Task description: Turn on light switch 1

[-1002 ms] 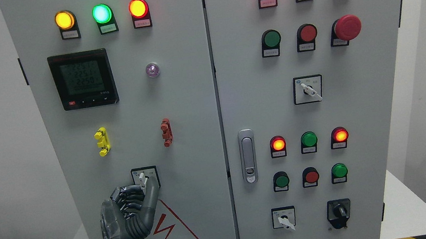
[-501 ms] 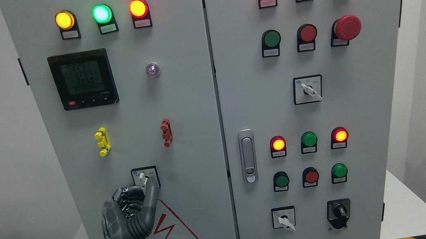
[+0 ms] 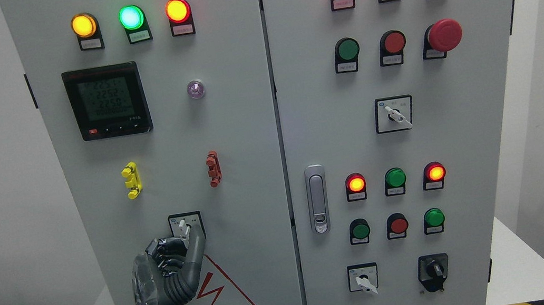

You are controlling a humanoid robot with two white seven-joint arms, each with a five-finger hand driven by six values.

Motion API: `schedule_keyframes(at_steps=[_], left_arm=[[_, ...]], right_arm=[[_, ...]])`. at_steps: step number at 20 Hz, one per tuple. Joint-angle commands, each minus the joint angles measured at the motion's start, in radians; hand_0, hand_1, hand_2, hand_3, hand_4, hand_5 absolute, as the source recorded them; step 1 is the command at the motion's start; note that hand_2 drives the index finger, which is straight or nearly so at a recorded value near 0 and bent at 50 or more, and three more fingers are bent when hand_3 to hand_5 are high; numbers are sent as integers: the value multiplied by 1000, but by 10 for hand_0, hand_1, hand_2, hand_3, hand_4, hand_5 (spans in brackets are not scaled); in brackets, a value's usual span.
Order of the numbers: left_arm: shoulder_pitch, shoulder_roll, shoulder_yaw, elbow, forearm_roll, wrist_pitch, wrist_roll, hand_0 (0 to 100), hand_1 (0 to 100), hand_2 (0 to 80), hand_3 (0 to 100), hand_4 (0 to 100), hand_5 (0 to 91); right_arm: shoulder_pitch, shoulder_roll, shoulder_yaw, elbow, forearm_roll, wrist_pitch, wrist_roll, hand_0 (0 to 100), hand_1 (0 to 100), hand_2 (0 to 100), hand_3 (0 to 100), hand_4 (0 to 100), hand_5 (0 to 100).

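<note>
Low on the left cabinet door sits a small rotary selector switch (image 3: 186,227), a black-framed plate with a white lever knob (image 3: 183,229) pointing up. My left hand (image 3: 179,248) rises from the bottom edge directly below it. Its dark fingers (image 3: 165,252) are curled under the knob's left side and the grey thumb (image 3: 196,251) reaches up along the plate's right edge. The knob's upper part shows clear above the fingertips. I cannot tell whether the lower end is pinched. My right hand is out of sight.
Above the switch are a yellow clip (image 3: 131,180), a red clip (image 3: 213,168), a digital meter (image 3: 106,101) and three lit lamps. A red warning triangle (image 3: 219,303) lies beside my wrist. The right door carries a latch handle (image 3: 317,199), lamps, push buttons and more selector switches.
My left hand has crept slightly up and to the right, bringing the thumb higher along the switch plate. The knob's angle looks unchanged.
</note>
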Motion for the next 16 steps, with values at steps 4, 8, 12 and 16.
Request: schedule_keyframes(at_steps=[4,8,12,16], left_arm=[[-4,1,-4,-2,-2,-1,0,151,434,525,703,756,673],[-4,1,-4,-2,-2,-1,1,170,416,524,703,757,673],[-4,1,-3,-2,-2,-1,1,190,400,524,702,757,672],[-4,1,-4,-2,-2,-1,1,199,396,521,702,756,672]], right_arm=[[0,0,20,0,-26,0,0,120,389,0,0,0,0],[0,0,20,0,-26,0,0,120,389,0,0,0,0],[0,0,20,0,-26,0,0,120,389,0,0,0,0],[0,0,20,0,-26,0,0,120,389,0,0,0,0]])
